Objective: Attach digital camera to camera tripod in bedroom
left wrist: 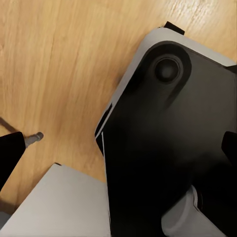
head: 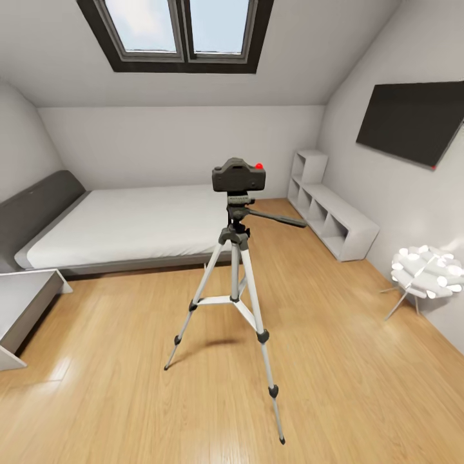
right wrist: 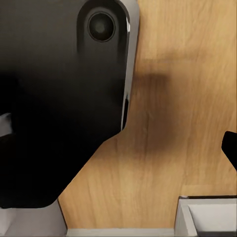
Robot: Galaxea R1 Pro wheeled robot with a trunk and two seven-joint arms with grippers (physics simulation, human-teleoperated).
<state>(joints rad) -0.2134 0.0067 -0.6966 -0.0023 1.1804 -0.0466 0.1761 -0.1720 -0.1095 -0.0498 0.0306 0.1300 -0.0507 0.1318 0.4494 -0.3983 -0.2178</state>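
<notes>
Small black compact digital camera [head: 239,175] mounted atop tall silver-legged camera tripod [head: 235,283].
Standing on light wood floor [head: 129,399] before grey-framed white bed [head: 122,222]; both pincers open.

The light wood floor [head: 361,386] carries everything here. The camera tripod [head: 235,283] stands on it near the middle of the room, its three silver legs spread and their black feet planted on the boards, a faint shadow beneath. The grey-framed bed [head: 129,225] rests on the floor behind the tripod, against the far wall. A low white cube shelf [head: 335,222] sits on the floor along the wall under the black TV. A white petal-shaped lamp [head: 426,270] stands on thin legs nearer that same wall. A grey-and-white piece of furniture [head: 22,309] sits at the opposite edge. The tips of both open jaws are visible at the edges of the wrist views.
</notes>
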